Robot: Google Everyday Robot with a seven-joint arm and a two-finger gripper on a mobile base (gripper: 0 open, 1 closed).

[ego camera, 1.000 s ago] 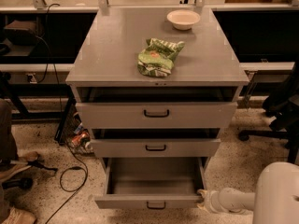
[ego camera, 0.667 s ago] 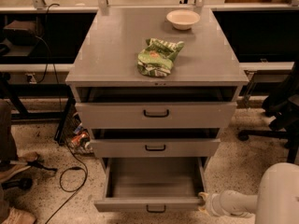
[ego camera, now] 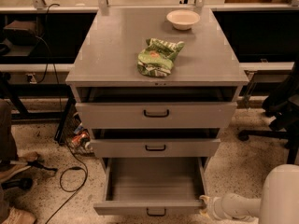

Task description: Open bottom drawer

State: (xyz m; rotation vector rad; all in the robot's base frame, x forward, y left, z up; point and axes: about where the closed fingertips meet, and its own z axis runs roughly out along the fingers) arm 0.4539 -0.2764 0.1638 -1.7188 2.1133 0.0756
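The grey cabinet [ego camera: 117, 55] has three drawers. The bottom drawer [ego camera: 152, 207], with a small black bar handle [ego camera: 156, 213], is pulled far out, and its inside [ego camera: 154, 178] looks empty. The top drawer [ego camera: 156, 113] and middle drawer [ego camera: 155, 148] stand slightly out. My white arm [ego camera: 243, 205] comes in from the lower right. My gripper [ego camera: 204, 205] is at the right front corner of the bottom drawer and touches its front edge.
A green chip bag [ego camera: 157, 56] and a white bowl [ego camera: 183, 18] lie on the cabinet top. Cables [ego camera: 70, 171] and a can [ego camera: 79, 139] lie on the floor at the left. A black chair base [ego camera: 275, 120] stands at the right. Desks run behind.
The bottom drawer has slid a little further out towards me, and my gripper moved with its right front corner.
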